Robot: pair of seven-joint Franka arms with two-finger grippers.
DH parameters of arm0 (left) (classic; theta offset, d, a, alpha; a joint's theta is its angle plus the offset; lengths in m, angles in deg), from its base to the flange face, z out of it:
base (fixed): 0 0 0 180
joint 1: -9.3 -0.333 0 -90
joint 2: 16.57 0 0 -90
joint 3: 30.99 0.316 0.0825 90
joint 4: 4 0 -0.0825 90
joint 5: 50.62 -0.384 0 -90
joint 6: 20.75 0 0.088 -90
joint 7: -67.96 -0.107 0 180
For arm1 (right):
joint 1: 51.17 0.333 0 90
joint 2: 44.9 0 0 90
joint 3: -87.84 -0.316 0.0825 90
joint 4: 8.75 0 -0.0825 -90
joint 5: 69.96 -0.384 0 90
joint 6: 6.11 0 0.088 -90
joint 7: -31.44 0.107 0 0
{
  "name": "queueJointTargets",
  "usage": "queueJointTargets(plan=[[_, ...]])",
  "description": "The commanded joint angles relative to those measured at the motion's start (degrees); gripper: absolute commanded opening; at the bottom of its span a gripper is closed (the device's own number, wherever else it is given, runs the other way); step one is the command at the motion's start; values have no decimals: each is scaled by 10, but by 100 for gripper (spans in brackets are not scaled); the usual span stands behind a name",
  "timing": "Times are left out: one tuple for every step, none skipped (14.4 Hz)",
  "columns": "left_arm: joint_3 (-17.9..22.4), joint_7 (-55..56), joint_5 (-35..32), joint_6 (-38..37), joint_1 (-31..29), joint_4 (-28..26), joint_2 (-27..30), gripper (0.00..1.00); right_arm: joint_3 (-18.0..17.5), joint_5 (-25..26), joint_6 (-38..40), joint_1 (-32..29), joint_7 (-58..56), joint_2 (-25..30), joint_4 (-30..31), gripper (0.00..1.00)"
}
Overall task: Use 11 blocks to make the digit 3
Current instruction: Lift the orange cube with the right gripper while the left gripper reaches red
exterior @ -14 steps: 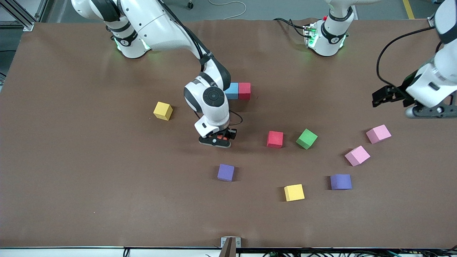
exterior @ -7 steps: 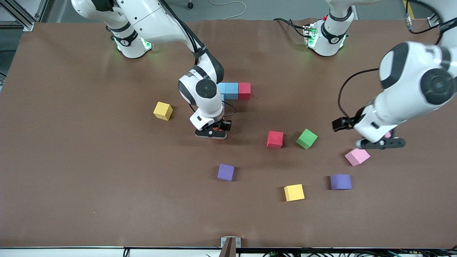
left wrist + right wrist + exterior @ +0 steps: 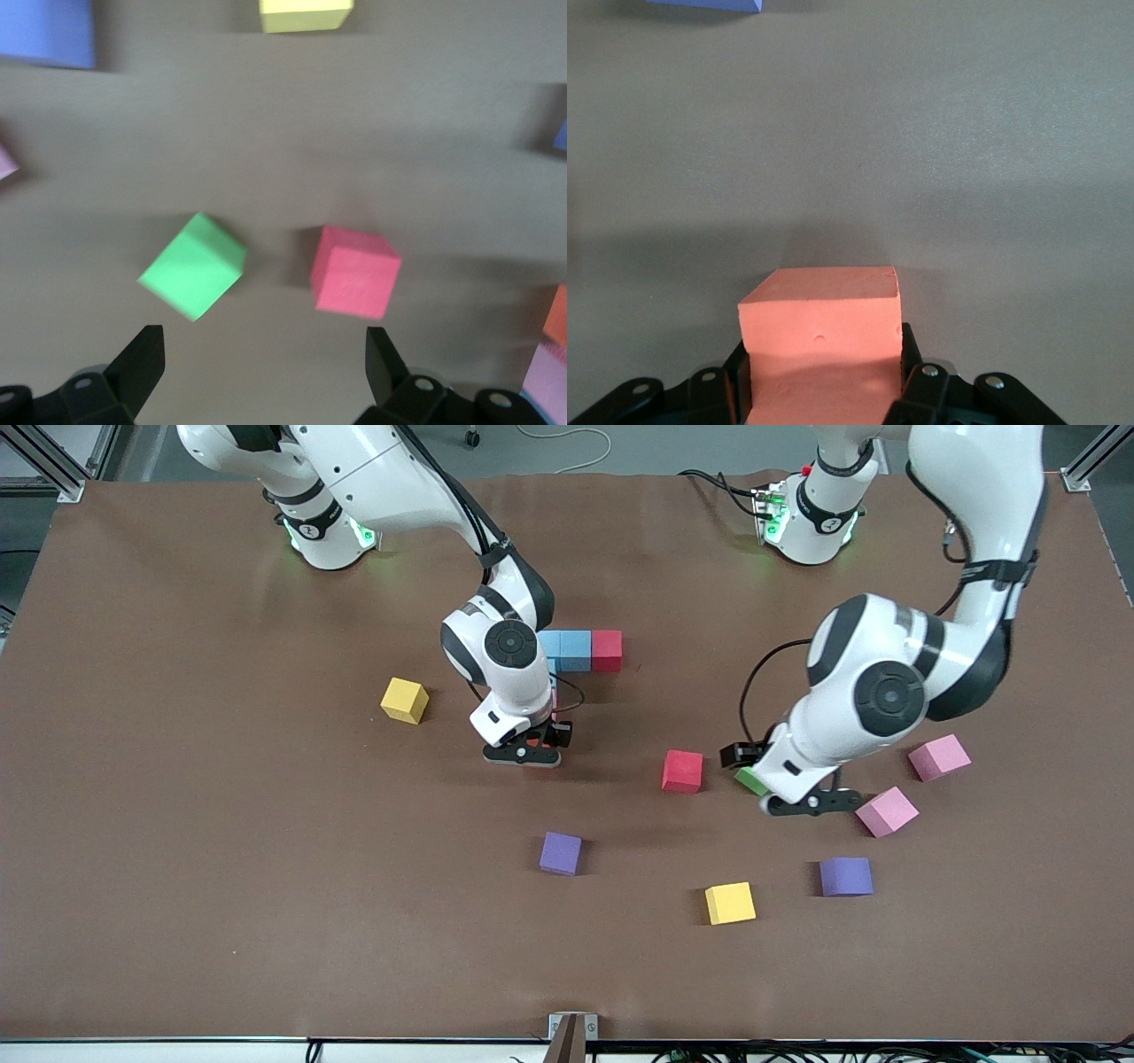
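My right gripper (image 3: pixel 523 755) is shut on the orange block (image 3: pixel 819 332) and holds it low over the table, close to a row of two light blue blocks (image 3: pixel 567 650) and a red block (image 3: pixel 607 650). My left gripper (image 3: pixel 808 804) is open and empty over the green block (image 3: pixel 749 781), which also shows in the left wrist view (image 3: pixel 193 265) beside a loose red block (image 3: pixel 355 271). That red block (image 3: pixel 682 771) lies next to the green one. The left fingertips (image 3: pixel 146 361) stand wide apart above bare table.
Loose blocks lie around: a yellow one (image 3: pixel 405 700) toward the right arm's end, a purple one (image 3: pixel 561 853), a yellow one (image 3: pixel 730 903), another purple one (image 3: pixel 846 876) and two pink ones (image 3: pixel 887 811) (image 3: pixel 939 757) toward the left arm's end.
My left arm has swung in from the left arm's end of the table to over the green block. My right gripper has shifted slightly toward the row with the orange block.
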Motion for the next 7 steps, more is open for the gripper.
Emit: queueJointTargets(plan=[[3,42,-5,111,5,-79,6,100,-4,4,-5,1,-3,26,33,2],[2,54,-25,133,15,-88,-5,100,-4,4,-4,1,-3,29,34,2],[2,70,-46,143,21,-86,-20,100,-4,4,-4,1,-3,30,37,2],[2,90,-53,148,25,-84,-30,100,-4,4,-4,2,-3,32,40,2],[2,106,-56,160,30,-84,-40,100,-4,4,-3,2,-3,35,42,2],[2,107,-57,174,38,-84,-50,100,-4,4,-4,2,-3,39,47,2],[2,107,-62,184,44,-83,-58,99,-6,4,-5,2,-3,40,49,2]])
